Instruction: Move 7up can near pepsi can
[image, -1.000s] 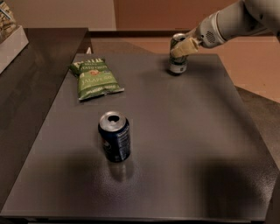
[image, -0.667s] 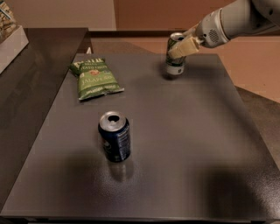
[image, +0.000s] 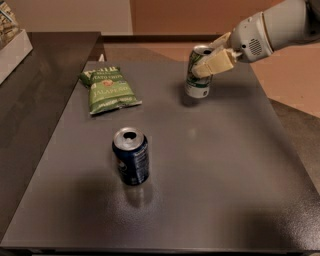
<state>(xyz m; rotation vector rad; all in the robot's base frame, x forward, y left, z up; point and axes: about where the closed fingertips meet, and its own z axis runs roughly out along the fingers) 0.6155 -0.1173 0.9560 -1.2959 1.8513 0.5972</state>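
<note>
The 7up can (image: 198, 82), silver-white and green with a silver top, is at the far right of the dark table, tilted a little. My gripper (image: 209, 61) reaches in from the upper right and is shut on the can's upper part, with a cream finger (image: 216, 63) across its front. The pepsi can (image: 131, 156), dark navy-blue with a silver top, stands upright near the table's middle left, well apart from the 7up can and nearer to the camera.
A green jalapeño chip bag (image: 108, 89) lies flat at the table's far left. The grey table (image: 210, 170) ends at edges on the right and near sides. A darker counter (image: 35, 100) adjoins on the left, with a white box (image: 11, 40) at its far corner.
The gripper and the 7up can have shifted slightly left and toward the camera. The can now leans a little. The pepsi can and chip bag have not moved.
</note>
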